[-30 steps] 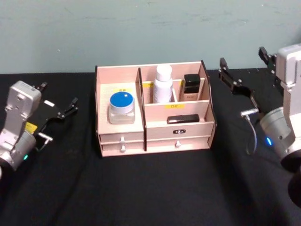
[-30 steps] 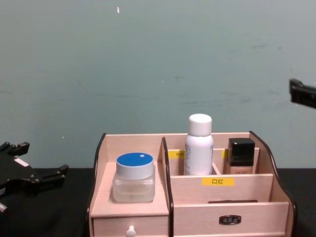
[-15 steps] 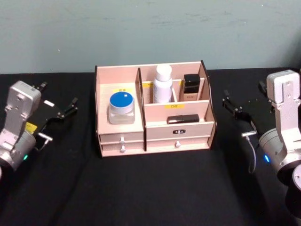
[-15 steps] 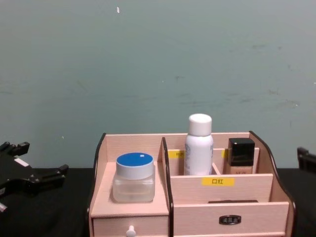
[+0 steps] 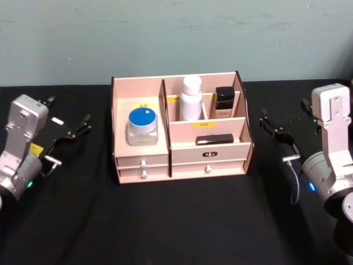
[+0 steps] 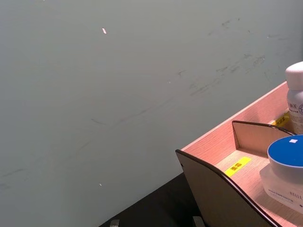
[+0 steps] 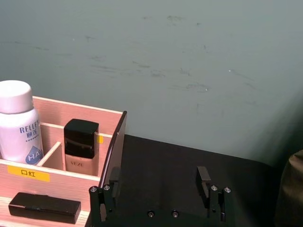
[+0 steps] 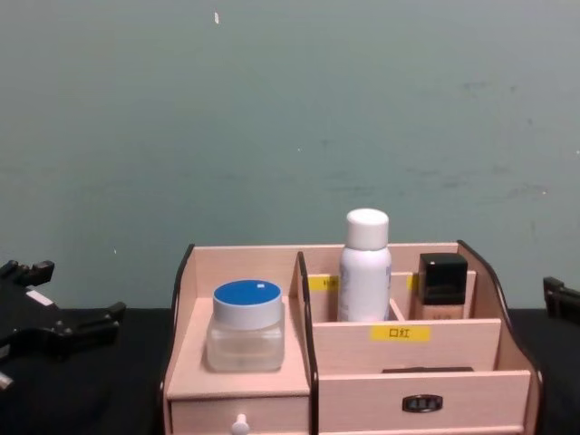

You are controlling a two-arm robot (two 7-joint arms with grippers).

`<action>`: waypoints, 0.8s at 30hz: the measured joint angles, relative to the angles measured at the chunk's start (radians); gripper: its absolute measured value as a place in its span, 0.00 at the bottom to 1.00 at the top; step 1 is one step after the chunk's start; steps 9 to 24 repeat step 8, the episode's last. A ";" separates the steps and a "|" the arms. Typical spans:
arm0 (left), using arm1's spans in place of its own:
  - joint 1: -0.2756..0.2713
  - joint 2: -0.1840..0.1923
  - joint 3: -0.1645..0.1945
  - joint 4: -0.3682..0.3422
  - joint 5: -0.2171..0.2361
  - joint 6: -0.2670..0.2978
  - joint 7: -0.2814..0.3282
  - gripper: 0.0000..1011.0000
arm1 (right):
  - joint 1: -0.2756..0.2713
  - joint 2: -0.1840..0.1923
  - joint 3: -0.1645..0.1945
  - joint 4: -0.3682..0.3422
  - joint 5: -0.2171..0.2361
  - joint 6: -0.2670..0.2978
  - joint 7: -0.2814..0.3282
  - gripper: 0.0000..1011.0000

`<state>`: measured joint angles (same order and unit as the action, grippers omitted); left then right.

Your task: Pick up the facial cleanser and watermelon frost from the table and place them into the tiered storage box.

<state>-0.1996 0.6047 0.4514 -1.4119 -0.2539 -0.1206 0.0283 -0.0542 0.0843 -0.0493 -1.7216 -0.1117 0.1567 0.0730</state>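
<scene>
Right tool [image 5: 281, 122]: sits low over the desk [image 5: 182, 221], jaws spread wide, nothing between them; in its wrist view the two fingers [image 7: 202, 178] stand well apart over bare dark cloth.
Left tool [image 5: 69, 118]: parked on the far side of the box from the right tool, open and empty too.
Tiered storage box [image 5: 140, 163]: just beside the right tool, its dark curved side wall facing the fingers but not touching them.
White bottle [image 5: 191, 98]: upright in a back compartment, beyond that side wall.
Black-capped bottle [image 5: 224, 101]: in the back compartment nearest the right tool.
Flat black case [image 5: 214, 139]: lies in the lower front tier.
Blue-lidded jar [image 5: 142, 124]: on the wide shelf nearest the left tool.
Cleanser and watermelon frost: both appear already in the box, though which item is which I cannot tell.
Step in hand: looks like lowering the open right tool beside the box.
Doing it well: keep the jaws open, stay clear of the side wall, avoid nudging the box.
</scene>
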 joint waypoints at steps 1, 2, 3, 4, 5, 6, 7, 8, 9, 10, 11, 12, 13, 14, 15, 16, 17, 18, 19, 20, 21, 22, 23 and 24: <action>0.000 0.000 0.000 0.000 0.000 0.000 0.000 0.99 | 0.000 0.000 0.000 -0.001 0.000 -0.001 0.000 0.99; 0.000 0.000 0.000 0.000 0.000 0.000 0.000 0.99 | 0.000 0.000 0.000 -0.001 -0.001 -0.001 -0.001 0.99; 0.000 0.000 0.000 0.000 0.000 0.000 0.000 0.99 | 0.000 0.000 -0.001 -0.002 -0.001 -0.001 -0.001 0.99; 0.000 0.000 0.000 0.000 0.000 0.000 0.000 0.99 | 0.000 0.000 -0.001 -0.002 -0.001 -0.001 -0.001 0.99; 0.000 0.000 0.000 0.000 0.000 0.000 0.000 0.99 | 0.000 0.000 -0.001 -0.002 -0.001 -0.002 -0.001 0.99; 0.000 0.000 0.000 0.000 0.000 0.000 0.000 0.99 | 0.000 0.000 -0.001 -0.003 -0.001 -0.002 -0.002 0.99; 0.000 0.000 0.000 0.000 0.000 0.000 0.000 0.99 | -0.001 0.001 -0.001 -0.003 -0.002 -0.002 -0.002 0.99; 0.000 0.000 0.000 0.000 0.000 0.000 0.000 0.99 | -0.001 0.001 -0.001 -0.003 -0.002 -0.002 -0.002 0.99; 0.000 0.000 0.000 0.000 0.000 0.000 0.000 0.99 | -0.001 0.001 -0.001 -0.003 -0.002 -0.002 -0.002 0.99; 0.000 0.000 0.000 0.000 0.000 0.000 0.000 0.99 | -0.001 0.001 -0.001 -0.003 -0.002 -0.002 -0.002 0.99; 0.000 0.000 0.000 0.000 0.000 0.000 0.000 0.99 | -0.001 0.001 -0.001 -0.003 -0.002 -0.002 -0.002 0.99; 0.000 0.000 0.000 0.000 0.000 0.000 0.000 0.99 | -0.001 0.001 -0.001 -0.003 -0.002 -0.002 -0.002 0.99; 0.000 0.000 0.000 0.000 0.000 0.000 0.000 0.99 | -0.001 0.001 -0.001 -0.003 -0.002 -0.002 -0.002 0.99; 0.000 0.000 0.000 0.000 0.000 0.000 0.000 0.99 | -0.001 0.001 -0.001 -0.003 -0.002 -0.002 -0.002 0.99; 0.000 0.000 0.000 0.000 0.000 0.000 0.000 0.99 | -0.001 0.001 -0.001 -0.003 -0.002 -0.002 -0.002 0.99; 0.000 0.000 0.000 0.000 0.000 0.000 0.000 0.99 | -0.001 0.001 -0.001 -0.003 -0.002 -0.002 -0.002 0.99; 0.000 0.000 0.000 0.000 0.000 0.000 0.000 0.99 | -0.001 0.001 -0.001 -0.003 -0.002 -0.002 -0.002 0.99; 0.000 0.000 0.000 0.000 0.000 0.000 0.000 0.99 | -0.001 0.001 -0.001 -0.003 -0.002 -0.002 -0.002 0.99; 0.000 0.000 0.000 0.000 0.000 0.000 0.000 0.99 | -0.001 0.001 -0.001 -0.003 -0.002 -0.002 -0.002 0.99; 0.000 0.000 0.000 0.000 0.000 0.000 0.000 0.99 | -0.001 0.001 -0.001 -0.003 -0.002 -0.002 -0.002 0.99; 0.000 0.000 0.000 0.000 0.000 0.000 0.000 0.99 | -0.001 0.001 -0.001 -0.003 -0.002 -0.002 -0.002 0.99; 0.000 0.000 0.000 0.000 0.000 0.000 0.000 0.99 | -0.001 0.001 -0.001 -0.003 -0.002 -0.002 -0.002 0.99; 0.000 0.000 0.000 0.000 0.000 0.000 0.000 0.99 | -0.001 0.001 -0.001 -0.003 -0.002 -0.002 -0.002 0.99; 0.000 0.000 0.000 0.000 0.000 0.000 0.000 0.99 | -0.001 0.001 -0.001 -0.003 -0.002 -0.002 -0.002 0.99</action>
